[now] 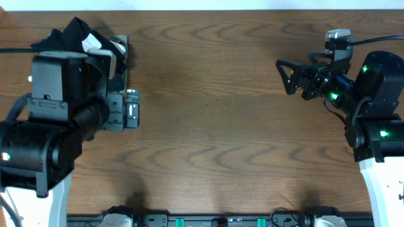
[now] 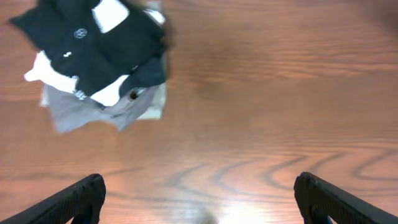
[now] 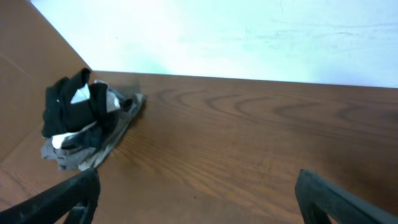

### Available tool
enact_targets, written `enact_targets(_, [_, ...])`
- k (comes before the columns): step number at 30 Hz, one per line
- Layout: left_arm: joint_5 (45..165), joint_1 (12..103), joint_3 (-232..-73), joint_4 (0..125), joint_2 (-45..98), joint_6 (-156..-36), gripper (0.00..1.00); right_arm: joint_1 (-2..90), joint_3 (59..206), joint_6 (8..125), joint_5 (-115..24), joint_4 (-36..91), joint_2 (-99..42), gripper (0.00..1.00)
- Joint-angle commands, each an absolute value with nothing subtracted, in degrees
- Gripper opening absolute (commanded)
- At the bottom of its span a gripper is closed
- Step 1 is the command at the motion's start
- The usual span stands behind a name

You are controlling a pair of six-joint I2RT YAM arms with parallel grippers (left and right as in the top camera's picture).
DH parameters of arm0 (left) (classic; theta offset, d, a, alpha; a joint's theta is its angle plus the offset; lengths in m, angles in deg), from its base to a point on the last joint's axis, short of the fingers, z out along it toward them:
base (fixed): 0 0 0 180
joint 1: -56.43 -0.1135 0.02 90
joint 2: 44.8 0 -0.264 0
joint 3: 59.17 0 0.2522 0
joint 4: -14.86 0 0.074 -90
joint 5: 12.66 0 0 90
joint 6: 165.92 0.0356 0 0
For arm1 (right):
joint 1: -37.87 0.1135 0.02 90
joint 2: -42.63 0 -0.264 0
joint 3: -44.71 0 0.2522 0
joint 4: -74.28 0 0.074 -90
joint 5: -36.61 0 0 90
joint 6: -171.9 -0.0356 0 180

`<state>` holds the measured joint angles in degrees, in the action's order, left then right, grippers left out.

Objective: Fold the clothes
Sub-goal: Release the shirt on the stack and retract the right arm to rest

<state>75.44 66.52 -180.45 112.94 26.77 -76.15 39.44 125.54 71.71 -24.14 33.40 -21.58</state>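
One pile of clothes [image 1: 81, 33] lies in the far left corner of the wooden desk [image 1: 214, 139], and it is the only laundry in view. In the overhead view the left arm [image 1: 57, 126] covers its near side. The left wrist view shows three fabrics in the pile: a black garment [image 2: 121, 46] crumpled on top, a white one [image 2: 42, 70] poking out beneath it, and a grey one [image 2: 78, 111] at the bottom, spread flat on the wood. The heap is rumpled, not squared, with a white label showing at the black garment's collar. The left gripper [image 2: 199, 186] hangs above bare wood on the near side of the pile, apart from it. Its two fingers [image 2: 87, 193] sit at opposite lower corners of the wrist view, spread wide with nothing between them. The middle of the desk shows only wood grain. Toward the right edge, the right arm [image 1: 372, 107] reaches in, and the right gripper [image 1: 285, 77] points left across the desk, well apart from the clothes. Its two fingers are also spread wide and hold nothing. In the right wrist view, the same single pile [image 3: 81, 118] appears small, far off by the left edge.
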Motion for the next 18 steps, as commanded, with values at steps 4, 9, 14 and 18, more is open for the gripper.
enact_targets(4, [68.28,67.39,-180.30,113.85,27.16,-79.48,0.98,39.02,126.32,72.76,-25.08,29.99,-21.40,0.99])
enact_targets(9, [68.28,67.39,-180.30,113.85,27.16,-79.48,0.98,39.02,126.32,72.47,-24.55,27.26,-21.40,0.99])
enact_targets(14, [68.28,67.39,-180.30,113.85,27.16,-79.48,0.98,39.02,126.32,72.25,-24.47,23.74,-21.43,0.99])
enact_targets(18, [68.28,67.39,-180.30,113.85,27.16,-79.48,0.98,39.00,126.32,72.69,-25.30,19.02,-21.43,0.99])
